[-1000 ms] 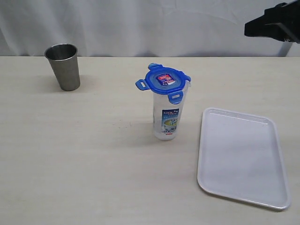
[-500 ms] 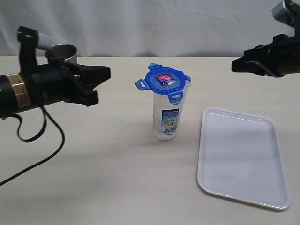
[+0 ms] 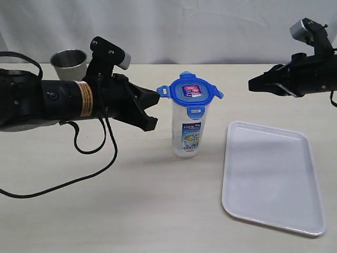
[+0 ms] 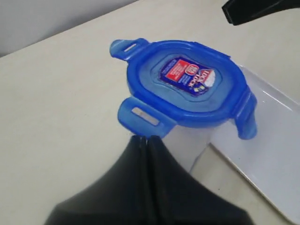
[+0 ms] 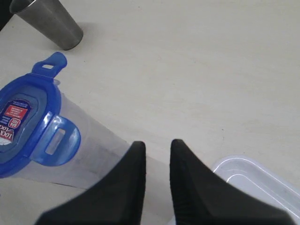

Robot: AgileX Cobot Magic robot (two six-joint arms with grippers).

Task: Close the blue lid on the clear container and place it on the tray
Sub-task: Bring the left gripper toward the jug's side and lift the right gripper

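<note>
My left pincer (image 4: 146,143) is pressed fully shut with nothing in it. Its tip sits just short of, and a little below, the nearest flap (image 4: 140,115) of the blue lid (image 4: 187,82). The lid rests on top of the clear container (image 3: 187,132), which stands upright on the table straight ahead of that tip. Every flap I can see sticks outward except the front one, which is folded down, so I judge the lid only partly unlatched.

To do this well, I want the closed tip above the lid's flat face, pressing straight down. A sideways nudge would likely tip so tall and narrow a canister.

Past the container, my right pincer (image 3: 251,84) hangs in the air, jaws slightly parted and empty; it could brace the far wall. The tray (image 3: 274,179) lies beneath it, apart from the container.
</note>
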